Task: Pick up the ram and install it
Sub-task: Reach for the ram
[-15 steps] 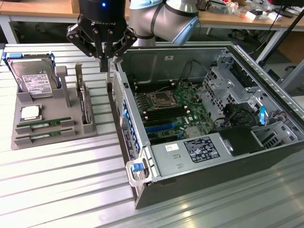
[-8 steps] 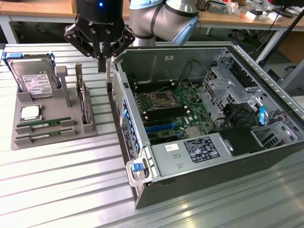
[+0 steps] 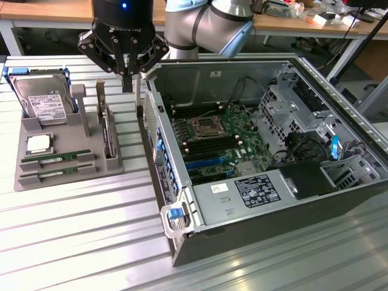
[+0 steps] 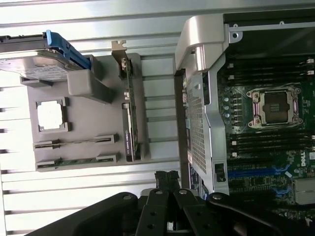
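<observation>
Most of the writing here is too small to read. The hard drive (image 3: 42, 100) has a white label with rows of print and a barcode, none of it legible. The power supply in the computer case (image 3: 254, 233) has a dark label (image 3: 257, 191) with pale marks and a small white sticker beside it, also unreadable. In the wrist view, white letters at the edge of the motherboard (image 4: 266, 147) look like DELL. Faint lettering on the black body above the claw cannot be made out.

The ram (image 3: 54, 158) stands on its long edge in a slot of the gray tray (image 3: 85, 142), with a second stick (image 3: 57, 172) in the next slot, just beside it. Each stick is green and carries a small pale label. On the same tray a square silver chip (image 3: 37, 144) sits between the sticks and the hard drive, and an expansion card (image 3: 106, 127) stands on edge along the side nearest the case.

The claw (image 3: 128, 85) is clenched on nothing. It hangs above the strip between the tray and the case wall, near the upright card and well apart from the ram.

The table (image 3: 73, 230) is made of ribbed, shiny metal slats that reflect the light. The case lies open on its side with a blue latch (image 3: 176, 213) at its near corner. Behind it are wooden workbenches with cables and small clutter on them.
</observation>
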